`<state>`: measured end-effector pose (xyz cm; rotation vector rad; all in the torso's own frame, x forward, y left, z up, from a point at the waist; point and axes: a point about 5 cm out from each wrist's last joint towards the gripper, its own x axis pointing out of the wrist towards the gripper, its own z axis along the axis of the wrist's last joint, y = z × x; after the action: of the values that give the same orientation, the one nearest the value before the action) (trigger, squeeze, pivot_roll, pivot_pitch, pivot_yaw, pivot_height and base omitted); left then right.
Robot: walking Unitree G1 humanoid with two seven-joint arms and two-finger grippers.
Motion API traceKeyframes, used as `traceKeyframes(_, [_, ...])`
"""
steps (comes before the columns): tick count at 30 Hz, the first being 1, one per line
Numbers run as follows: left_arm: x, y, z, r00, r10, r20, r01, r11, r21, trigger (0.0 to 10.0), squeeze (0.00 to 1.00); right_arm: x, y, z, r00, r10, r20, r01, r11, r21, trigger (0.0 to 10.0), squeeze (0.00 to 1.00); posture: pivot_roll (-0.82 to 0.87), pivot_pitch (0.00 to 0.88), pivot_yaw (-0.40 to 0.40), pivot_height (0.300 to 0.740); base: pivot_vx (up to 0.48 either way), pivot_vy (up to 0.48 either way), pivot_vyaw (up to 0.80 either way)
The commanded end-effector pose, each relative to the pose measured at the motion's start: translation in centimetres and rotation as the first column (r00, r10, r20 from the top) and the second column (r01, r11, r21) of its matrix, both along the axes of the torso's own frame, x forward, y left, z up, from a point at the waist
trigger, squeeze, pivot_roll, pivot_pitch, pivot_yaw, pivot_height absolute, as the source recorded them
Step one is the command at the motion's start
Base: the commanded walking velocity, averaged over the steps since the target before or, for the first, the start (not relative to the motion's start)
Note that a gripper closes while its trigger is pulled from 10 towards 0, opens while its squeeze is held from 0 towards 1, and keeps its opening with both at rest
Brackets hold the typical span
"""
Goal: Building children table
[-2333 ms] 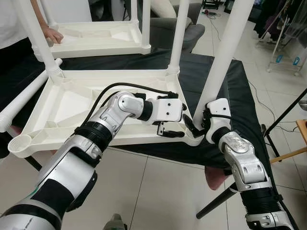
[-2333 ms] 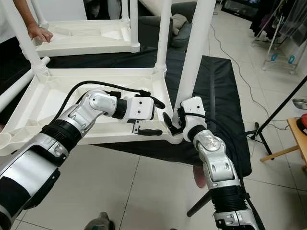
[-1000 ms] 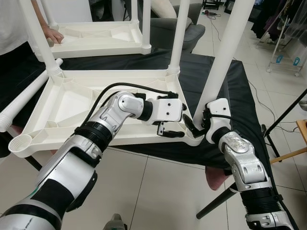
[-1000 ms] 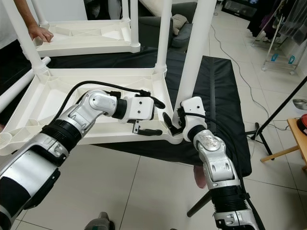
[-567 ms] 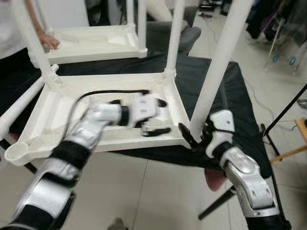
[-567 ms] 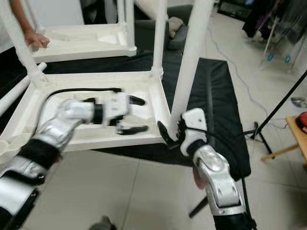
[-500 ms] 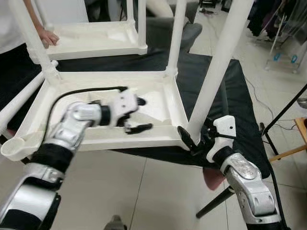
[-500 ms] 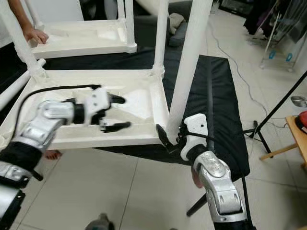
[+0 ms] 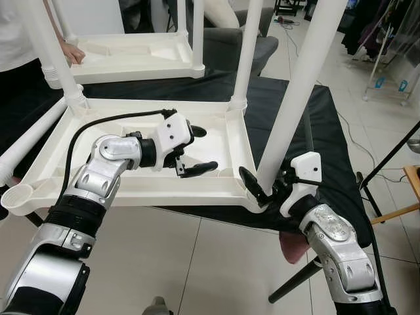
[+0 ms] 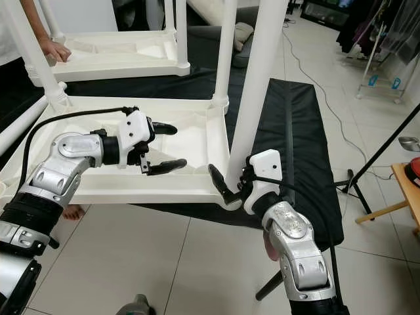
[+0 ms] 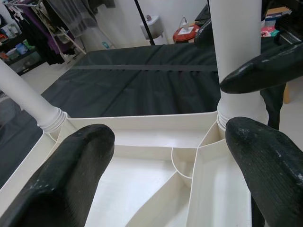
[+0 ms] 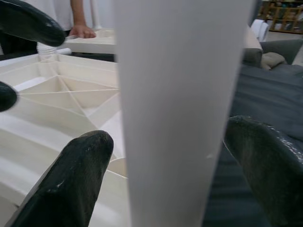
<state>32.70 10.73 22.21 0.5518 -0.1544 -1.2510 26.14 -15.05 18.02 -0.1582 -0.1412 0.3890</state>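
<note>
A white moulded-plastic children's table top [image 9: 131, 190] lies upside down on a black fabric sheet [image 9: 315, 125], its ribbed underside facing up, with smooth round white plastic legs standing in its far corners. At the near right corner the tall white tubular leg [image 9: 295, 98] rises from its socket. The right gripper [image 9: 262, 190] sits at that leg's base, its two matte black fingers spread on either side of the tube without closing on it; whether they touch it I cannot tell. The left gripper [image 9: 193, 151] hovers over the tray-like underside, its fingers parted and holding nothing, pointing toward that same corner. Beyond, a second upturned white plastic table [image 9: 131, 56] rests on the sheet, and a person's hand [image 9: 73, 51] lies on its rim. The floor is glossy pale tile [image 9: 197, 262].
</note>
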Motion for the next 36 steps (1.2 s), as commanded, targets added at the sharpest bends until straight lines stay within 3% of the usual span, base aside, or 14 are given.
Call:
traceKeyframes(1, [0.35, 0.50, 0.05, 0.990, 0.142, 0.003, -0.141, 0.987, -0.070, 10.0, 0.00, 0.42, -0.53, 0.10, 0.998, -0.063, 0.003, 0.063, 0.998, -0.009, 10.0, 0.00, 0.13, 0.000, 0.000, 0.740, 0.000, 0.000, 0.00])
traceKeyframes(6, [0.33, 0.85, -0.29, 0.980, 0.199, -0.017, -0.200, 0.976, -0.082, 10.0, 0.00, 0.81, -0.89, -0.07, 0.994, -0.113, 0.000, 0.113, 0.993, -0.021, 10.0, 0.00, 0.13, 0.000, 0.000, 0.740, 0.000, 0.000, 0.00])
traceKeyframes(7, [0.40, 1.28, -0.66, 0.966, 0.256, -0.030, -0.258, 0.963, -0.083, 10.0, 0.00, 1.10, -1.02, -0.24, 0.990, -0.138, -0.008, 0.138, 0.990, -0.025, 10.0, 0.00, 0.13, 0.156, -0.014, 0.740, 0.000, 0.000, 0.00])
traceKeyframes(36, [0.40, 1.28, -0.66, 0.966, 0.256, -0.030, -0.258, 0.963, -0.083, 10.0, 0.00, 1.10, -1.02, -0.24, 0.990, -0.138, -0.008, 0.138, 0.990, -0.025, 10.0, 0.00, 0.13, 0.156, -0.014, 0.740, 0.000, 0.000, 0.00])
